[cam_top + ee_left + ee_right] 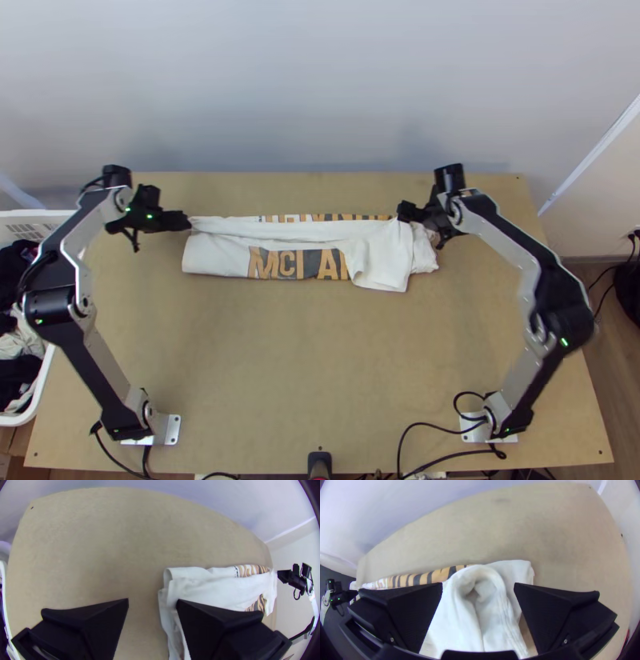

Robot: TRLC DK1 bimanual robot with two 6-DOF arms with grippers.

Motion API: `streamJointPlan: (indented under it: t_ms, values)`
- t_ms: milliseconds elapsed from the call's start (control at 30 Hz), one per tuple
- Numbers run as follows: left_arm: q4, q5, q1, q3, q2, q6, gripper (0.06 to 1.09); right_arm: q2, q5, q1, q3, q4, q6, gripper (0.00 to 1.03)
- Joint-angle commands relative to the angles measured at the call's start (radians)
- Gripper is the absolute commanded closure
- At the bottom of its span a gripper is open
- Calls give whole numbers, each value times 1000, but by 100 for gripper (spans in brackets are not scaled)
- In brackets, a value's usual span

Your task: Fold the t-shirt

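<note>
Well, the left claw (186, 221) and right claw (406, 212) gape open over the wooden table (320, 368), beside a pale wall (320, 96).

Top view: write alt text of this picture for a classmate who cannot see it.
A white t-shirt with orange-and-dark lettering lies folded into a long, narrow strip across a light wooden table. The robot's open left hand is at the strip's left end, and its open right hand is near the right end. A white basket stands at the left.
</note>
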Motion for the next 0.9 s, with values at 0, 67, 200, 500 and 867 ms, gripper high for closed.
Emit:
streamJointPlan:
  t_ms: [0,67,200,500,867]
  values:
    - [-20,43,50,-44,-62,13,23,-132,3,15,-66,-5,-4,4]
    - [-35,109,87,-57,-82,21,23,-186,3,18,-100,-5,-2,4]
    - [-120,241,150,-71,-97,45,23,-269,2,20,-154,-7,5,4]
    - [-321,416,192,-151,-94,196,23,-370,-1,26,-237,-36,51,4]
    - [-304,446,166,-96,27,166,24,-396,-17,29,-249,-65,56,4]
